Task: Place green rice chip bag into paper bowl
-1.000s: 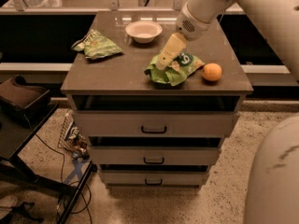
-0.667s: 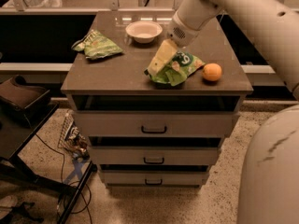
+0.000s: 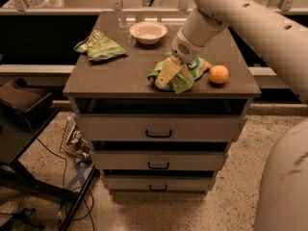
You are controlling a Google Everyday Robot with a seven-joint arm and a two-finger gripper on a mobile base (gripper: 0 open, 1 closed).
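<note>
The green rice chip bag [image 3: 191,72] lies crumpled on the cabinet top, right of centre, bright lime green with a dark logo. My gripper [image 3: 169,74] is down on the bag's left part, reaching in from the upper right and touching it. The paper bowl [image 3: 148,32] is white, round and empty. It stands at the back of the cabinet top, behind and to the left of the gripper.
A flatter, paler green bag [image 3: 100,46] lies at the back left. An orange [image 3: 219,74] sits just right of the chip bag near the right edge. The brown drawer cabinet [image 3: 120,76] has handles below. A rail and a window ledge run behind it.
My gripper has moved down and slightly left, onto the left part of the chip bag. The bag, bowl and orange have stayed in place.
</note>
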